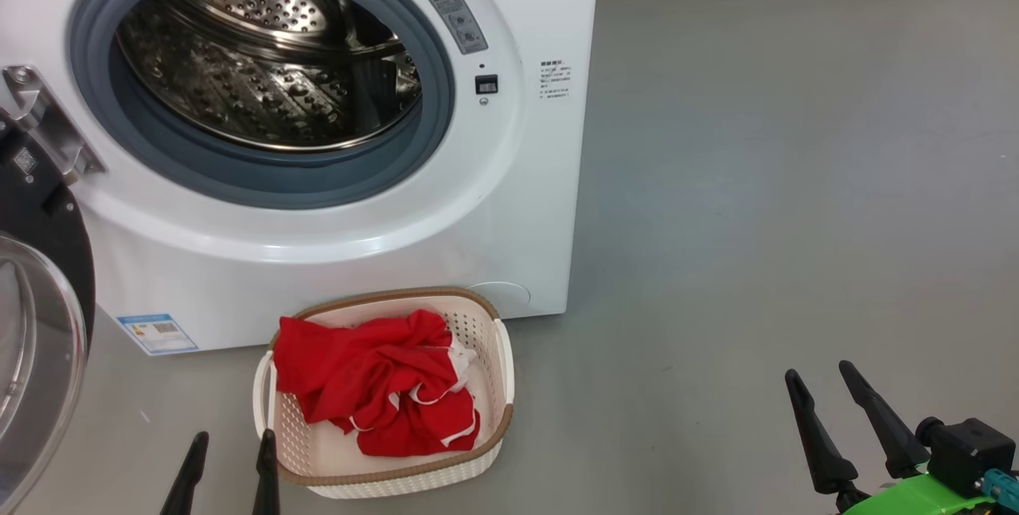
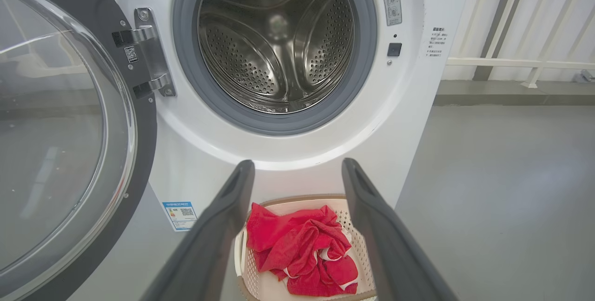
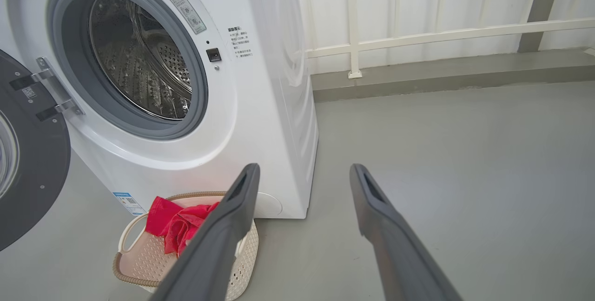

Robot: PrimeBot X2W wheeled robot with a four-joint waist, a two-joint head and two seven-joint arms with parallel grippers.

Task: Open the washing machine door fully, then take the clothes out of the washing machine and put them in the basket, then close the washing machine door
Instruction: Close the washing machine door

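Red clothes (image 1: 374,380) sit bunched in the basket (image 1: 382,487), which stands on the floor just in front of the washing machine (image 1: 509,204), below its mouth. Drum (image 1: 271,77) looks empty as far as the views reach into it, and there's no fabric on the grey seal. My read: door opened, unloading done. What's left is shutting the washing machine door (image 2: 56,129), which hangs swung wide on its hinge at the robot's left, glass bowl facing out. Left gripper (image 1: 232,435) hovers well above the basket's height, pointing level toward the machine, fingers spread, nothing between them; it's the one closer to the door. Right gripper (image 1: 818,372) is well apart to the right over bare floor, fingers likewise spread and empty. Floor (image 1: 756,181) is smooth matte grey, flat, looks like sealed concrete or vinyl; can't tell which. Behind the machine: a low grey kerb and a white railing (image 3: 418,36) against pale wall panels. Light is even and diffuse.
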